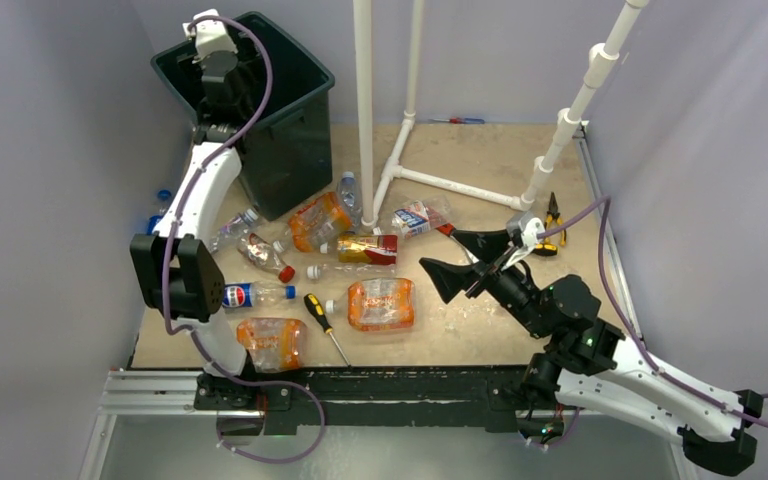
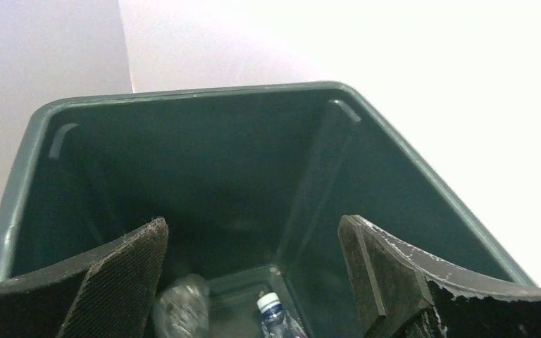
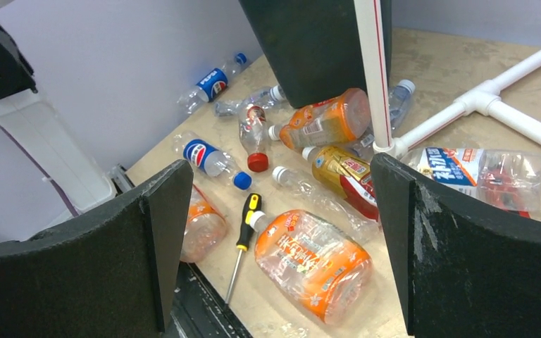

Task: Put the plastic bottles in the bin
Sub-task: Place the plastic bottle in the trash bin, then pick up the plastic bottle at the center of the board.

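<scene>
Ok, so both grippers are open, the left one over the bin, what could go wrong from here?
The black-and-yellow-handled screwdriver lies right beside the crushed orange-labelled plastic bottle in front of the right gripper; a grab might catch the tool too. The clear bottle by the dark green plastic bin lies close to the white upright pipe, which an arm could strike. The left arm's purple cable loops over the bin's opening and might snag the rim.

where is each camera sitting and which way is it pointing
top external: above and behind the bases, looking down on the table; left arm and right arm show.
left wrist: over the bin, facing down into it; open left claw shows.
right wrist: above the table, facing the plastic bottles; open right claw frames them.
shared: top and right wrist both show the screwdriver.
</scene>
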{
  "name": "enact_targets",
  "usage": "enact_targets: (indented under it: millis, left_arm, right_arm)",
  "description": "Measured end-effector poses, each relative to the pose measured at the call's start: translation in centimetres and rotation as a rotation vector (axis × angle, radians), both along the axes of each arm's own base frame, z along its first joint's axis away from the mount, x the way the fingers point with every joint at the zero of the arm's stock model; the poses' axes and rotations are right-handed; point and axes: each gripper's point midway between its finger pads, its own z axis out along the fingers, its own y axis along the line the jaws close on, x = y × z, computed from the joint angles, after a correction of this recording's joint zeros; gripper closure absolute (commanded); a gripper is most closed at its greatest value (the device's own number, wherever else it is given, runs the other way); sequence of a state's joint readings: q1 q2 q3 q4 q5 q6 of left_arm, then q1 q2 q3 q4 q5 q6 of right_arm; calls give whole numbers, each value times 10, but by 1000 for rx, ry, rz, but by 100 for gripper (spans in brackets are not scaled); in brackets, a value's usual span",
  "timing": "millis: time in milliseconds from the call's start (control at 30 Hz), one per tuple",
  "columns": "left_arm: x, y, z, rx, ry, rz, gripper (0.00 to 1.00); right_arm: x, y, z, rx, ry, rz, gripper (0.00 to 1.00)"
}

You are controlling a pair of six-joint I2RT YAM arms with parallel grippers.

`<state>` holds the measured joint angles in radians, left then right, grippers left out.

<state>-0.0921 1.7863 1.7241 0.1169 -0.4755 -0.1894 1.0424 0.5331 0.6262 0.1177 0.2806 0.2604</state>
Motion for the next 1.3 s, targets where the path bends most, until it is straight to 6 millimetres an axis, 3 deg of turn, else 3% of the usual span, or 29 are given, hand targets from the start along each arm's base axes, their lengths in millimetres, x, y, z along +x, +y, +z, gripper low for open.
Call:
enact_targets:
  millis: [100,200,300,367,467,533,600,700,800,933,1067,1167,1300]
  left_arm:
    - [-13,0,15,-37,-22,-3,2]
    - [-37,-1,42,-111,-64,-10,1]
    - [-75,-5,75,-196,-118,-44,1]
    - [-111,-11,91,-270,-149,-90,1]
    - [-157,-23,93,-357,-173,-176,1]
    - [-186,-33,72,-408,-152,-239,1]
    - [-210,-45,36,-443,-76,-293,1]
    - [-230,-58,-3,-463,55,-338,1]
    - [-247,-66,-28,-464,156,-366,1]
    - [-278,-67,-54,-455,218,-380,1]
    - [-302,-76,-89,-462,278,-416,1]
    - [-308,-85,-122,-484,348,-443,1]
    - [-311,-103,-164,-543,425,-509,1]
  right_arm:
    - [1,-2,1,-1,4,-8,1]
    - [4,-3,-1,-2,24,-29,1]
    - [12,-3,-5,-1,68,-69,1]
    - [18,-2,-9,0,104,-100,1]
    - [27,0,-16,-3,152,-148,1]
    - [36,-1,-25,-21,197,-203,1]
    - [42,-2,-33,-31,236,-250,1]
    - [52,-3,-50,-56,300,-317,1]
    - [62,-9,-68,-62,363,-372,1]
    - [100,-40,-96,10,472,-480,1]
    - [129,-63,-146,63,619,-557,1]
    - [133,-48,-179,80,723,-518,1]
    - [137,-30,-200,143,797,-475,1]
